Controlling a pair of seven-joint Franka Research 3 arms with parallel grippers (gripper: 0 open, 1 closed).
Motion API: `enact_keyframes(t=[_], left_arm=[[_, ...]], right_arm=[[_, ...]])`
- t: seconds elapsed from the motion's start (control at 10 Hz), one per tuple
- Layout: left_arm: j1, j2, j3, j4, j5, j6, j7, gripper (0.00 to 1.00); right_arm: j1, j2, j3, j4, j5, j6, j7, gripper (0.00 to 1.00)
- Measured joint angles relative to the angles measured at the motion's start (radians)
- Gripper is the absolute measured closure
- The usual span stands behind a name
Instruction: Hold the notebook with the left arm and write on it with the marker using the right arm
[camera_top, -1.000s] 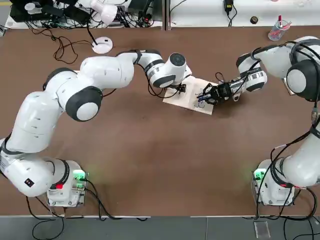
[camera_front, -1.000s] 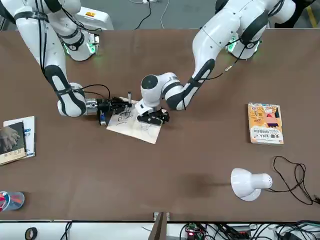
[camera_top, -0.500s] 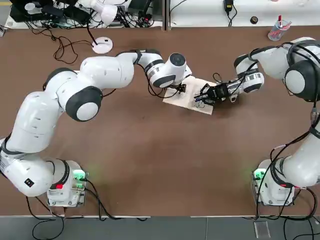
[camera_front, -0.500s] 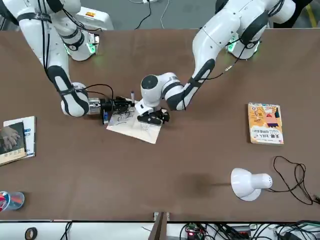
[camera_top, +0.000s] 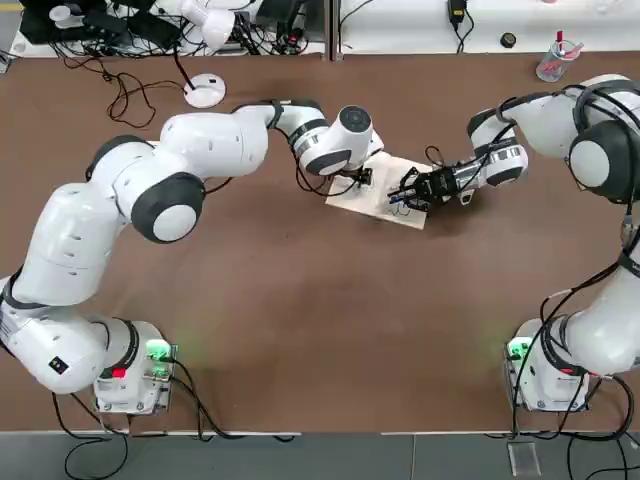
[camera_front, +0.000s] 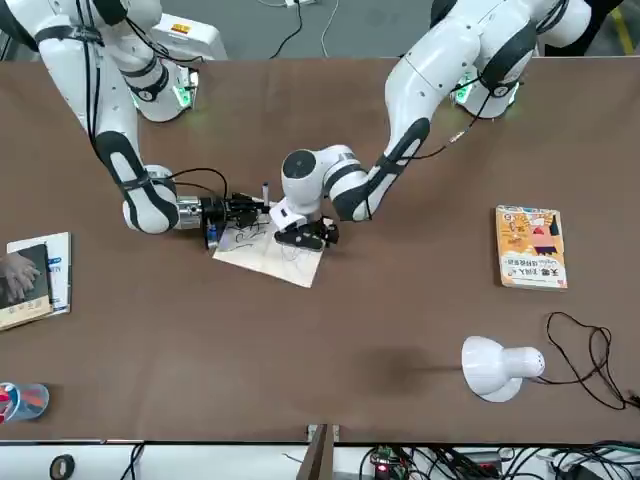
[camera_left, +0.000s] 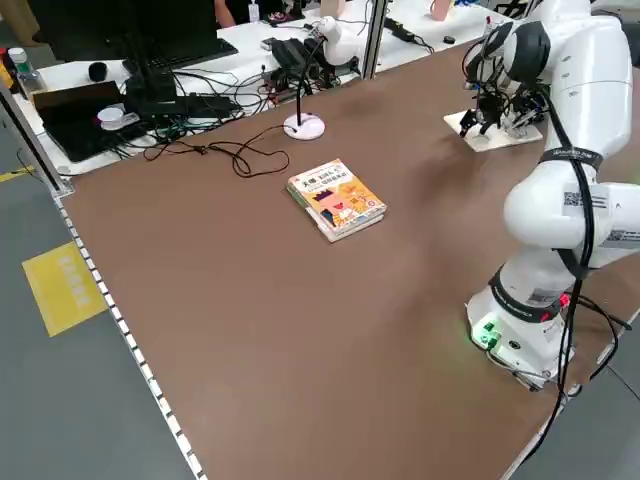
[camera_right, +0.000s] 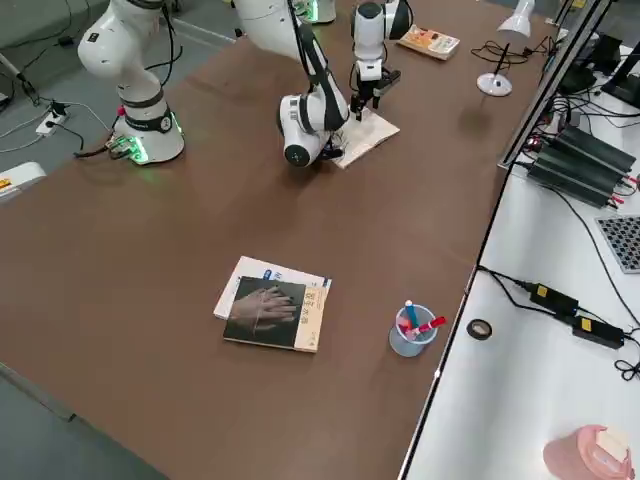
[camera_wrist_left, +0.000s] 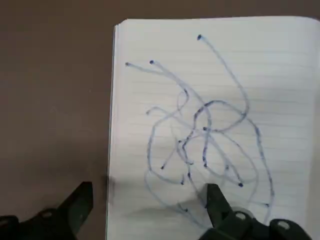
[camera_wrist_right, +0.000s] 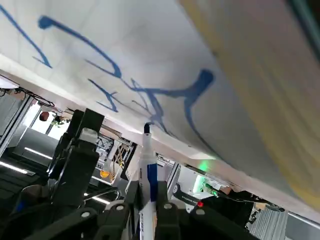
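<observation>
The brown surface (camera_top: 300, 320) carries the open notebook (camera_top: 375, 203) near its middle, its white page covered with blue scribbles. The left hand (camera_wrist_left: 150, 202) presses down on the notebook's edge with fingers spread, one on the page. The right hand (camera_front: 245, 212), clenched on the marker (camera_wrist_right: 148, 165), holds its tip at the page.

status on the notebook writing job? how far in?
Done: the notebook lies open, its page already covered in blue scribbles. In hand: the left gripper presses down on the page, jaws spread, one at the page's edge; the right gripper is shut on the marker, tip at the page. Left: any further strokes, then lifting off.
</observation>
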Motion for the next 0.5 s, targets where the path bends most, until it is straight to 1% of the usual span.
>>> enact_keyframes(t=[0.3, 0.5], left_arm=[[0.000, 0.000, 0.000, 0.000, 0.000, 0.000, 0.000, 0.00], [0.000, 0.000, 0.000, 0.000, 0.000, 0.000, 0.000, 0.00]], right_arm=[[-0.015, -0.008, -0.004, 0.016, -0.014, 0.000, 0.035, 0.83], [-0.045, -0.037, -0.007, 0.031, -0.079, -0.016, 0.086, 0.83]])
